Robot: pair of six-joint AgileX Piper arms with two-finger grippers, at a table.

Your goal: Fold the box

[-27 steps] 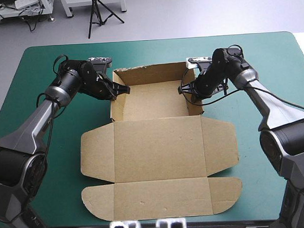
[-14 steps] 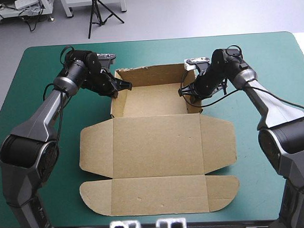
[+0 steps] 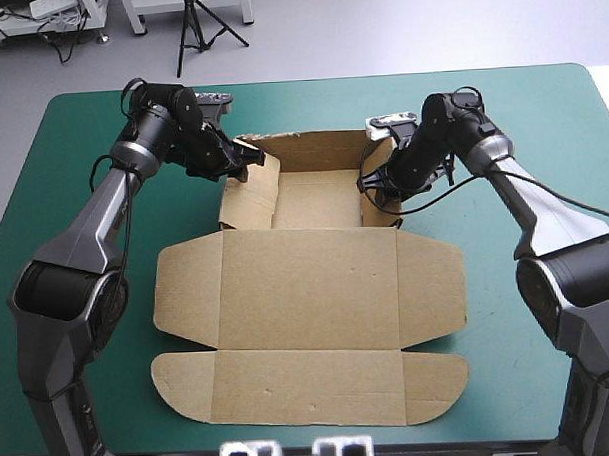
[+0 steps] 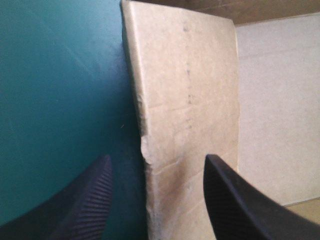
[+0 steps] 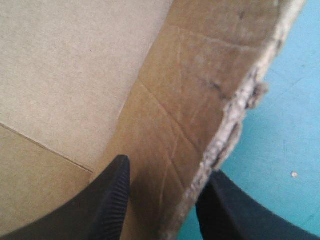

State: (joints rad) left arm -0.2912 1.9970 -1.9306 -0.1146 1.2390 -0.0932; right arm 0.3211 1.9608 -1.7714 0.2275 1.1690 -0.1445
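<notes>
Currently the box [image 3: 307, 288] lies at the middle of the tabletop on the teal-green cover [image 3: 541, 110]. Its tray end points toward the far edge and its lid panel [image 3: 310, 388] lies flat toward the near edge.

Changes since the earlier high views:
- The left gripper [image 3: 244, 155] has moved only slightly near the tray's far left corner.
- The left side wall [image 3: 248, 195], which stood upright before, now leans inward over the tray floor.
- The right side wall [image 3: 379, 213] has also tipped slightly inward.
- The whole sheet has shifted a little toward the table's left edge.
- The back wall [image 3: 307, 148] stays raised.

Gripper state:
- Left: in the left wrist view the black fingers [image 4: 90, 200] stand apart and straddle the wall's edge. A strip of cover shows between the outer finger and the board, so nothing is clamped.
- Right gripper [image 3: 375, 185]: in the right wrist view the fingers stand apart on either side of the ragged-edged wall [image 5: 200, 75]. It is not gripping the wall.

Assessment: the side walls are being folded in, and the tucking step appears to be in progress. The left wall is free and may spring back upright. The lid and its rounded end flaps are not yet raised.
</notes>
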